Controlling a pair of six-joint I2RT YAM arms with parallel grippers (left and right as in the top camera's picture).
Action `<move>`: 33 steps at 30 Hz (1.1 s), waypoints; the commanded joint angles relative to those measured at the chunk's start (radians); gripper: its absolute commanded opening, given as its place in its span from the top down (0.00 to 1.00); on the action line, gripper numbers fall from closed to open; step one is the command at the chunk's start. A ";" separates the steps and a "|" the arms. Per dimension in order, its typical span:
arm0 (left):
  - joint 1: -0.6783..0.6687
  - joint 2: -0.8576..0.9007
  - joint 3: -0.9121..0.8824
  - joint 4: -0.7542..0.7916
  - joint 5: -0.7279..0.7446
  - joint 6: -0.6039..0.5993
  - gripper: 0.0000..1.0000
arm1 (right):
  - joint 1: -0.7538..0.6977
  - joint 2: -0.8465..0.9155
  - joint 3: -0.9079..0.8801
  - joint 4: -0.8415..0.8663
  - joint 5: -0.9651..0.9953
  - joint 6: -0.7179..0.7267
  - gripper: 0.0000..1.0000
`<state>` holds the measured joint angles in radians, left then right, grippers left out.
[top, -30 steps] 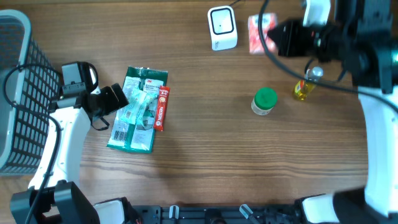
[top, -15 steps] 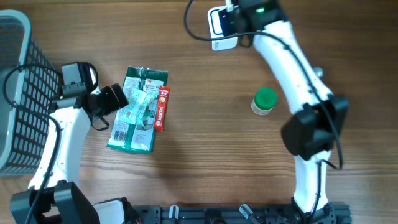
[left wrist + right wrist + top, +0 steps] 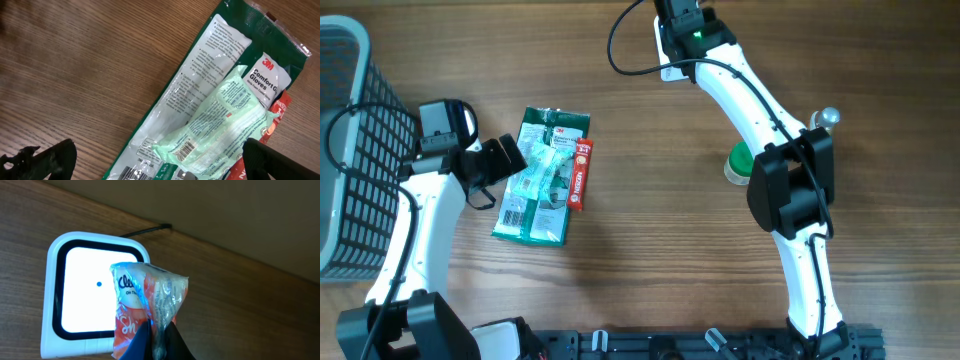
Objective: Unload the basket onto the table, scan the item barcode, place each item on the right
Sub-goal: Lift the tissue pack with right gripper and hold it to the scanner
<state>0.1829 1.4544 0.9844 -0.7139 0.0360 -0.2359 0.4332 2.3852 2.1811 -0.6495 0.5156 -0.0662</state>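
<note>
My right gripper (image 3: 159, 330) is shut on a red-orange plastic tissue packet (image 3: 140, 305), pinching its crimped edge. The packet hangs right in front of the white scanner (image 3: 75, 295), covering the right part of its lit, black-framed window. From above, the right arm (image 3: 740, 90) reaches over the scanner (image 3: 665, 62) at the table's far edge and hides the packet. My left gripper (image 3: 160, 162) stands open, low over a green glove packet (image 3: 200, 100) with printed barcodes. Its fingers (image 3: 47, 157) straddle that packet without touching it.
A red tube (image 3: 579, 172) lies against the glove packet (image 3: 542, 180). A grey plastic basket (image 3: 345, 150) stands at the left edge. A green-lidded jar (image 3: 740, 162) sits beside the right arm, and a metal-capped bottle (image 3: 829, 117) stands further right.
The right arm has swung left from the table's far right corner to the scanner, carrying the tissue packet. The left arm has not moved.
</note>
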 commanded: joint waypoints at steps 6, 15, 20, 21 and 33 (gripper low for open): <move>-0.003 0.003 -0.004 0.000 0.008 0.020 0.00 | 0.016 0.022 0.003 0.111 0.007 -0.013 0.95; -0.003 0.003 -0.004 0.000 0.008 0.020 0.00 | 0.019 0.066 0.003 0.071 0.007 -0.045 0.95; -0.003 0.003 -0.004 0.000 0.008 0.020 0.00 | 0.014 0.030 0.005 0.079 0.009 0.025 0.96; -0.003 0.003 -0.004 0.000 0.008 0.020 0.00 | 0.014 0.003 0.005 0.066 0.008 0.025 0.96; -0.003 0.003 -0.004 0.000 0.008 0.020 0.00 | -0.014 -0.397 0.003 -0.647 -0.409 0.260 0.96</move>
<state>0.1829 1.4544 0.9844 -0.7143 0.0360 -0.2359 0.4385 1.9797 2.1902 -1.1881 0.3225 0.0635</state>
